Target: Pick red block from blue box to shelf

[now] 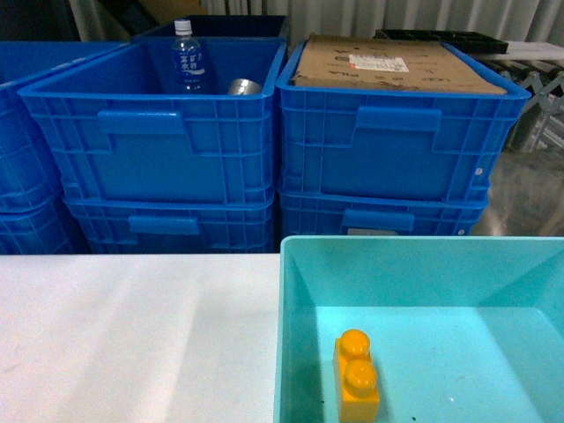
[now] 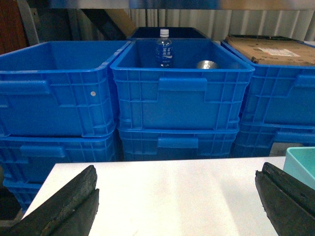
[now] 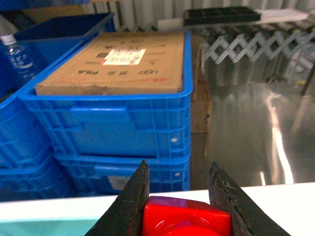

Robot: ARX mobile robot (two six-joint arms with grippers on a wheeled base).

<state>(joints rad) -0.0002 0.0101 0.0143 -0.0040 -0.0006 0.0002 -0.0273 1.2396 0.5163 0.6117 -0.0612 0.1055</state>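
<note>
The red block (image 3: 184, 219) is pinched between the two dark fingers of my right gripper (image 3: 178, 164), held above the white table's far edge; only its upper part shows at the bottom of the right wrist view. The blue box (image 1: 291, 335) stands at the table's right, and a strip of its turquoise rim (image 3: 44, 228) lies below and left of the block. My left gripper (image 2: 178, 169) is open wide over bare white tabletop, with nothing between its fingers; a corner of the box (image 2: 301, 164) lies to its right. Neither gripper shows in the head view. The shelf is out of view.
A yellow-orange two-stud brick (image 1: 357, 374) lies inside the blue box. Stacked dark blue ribbed crates (image 1: 150, 159) stand behind the white table (image 1: 132, 335); one holds a water bottle (image 1: 186, 57) and a can, another a cardboard box (image 1: 388, 66). A folding conveyor (image 3: 246, 46) stands far right.
</note>
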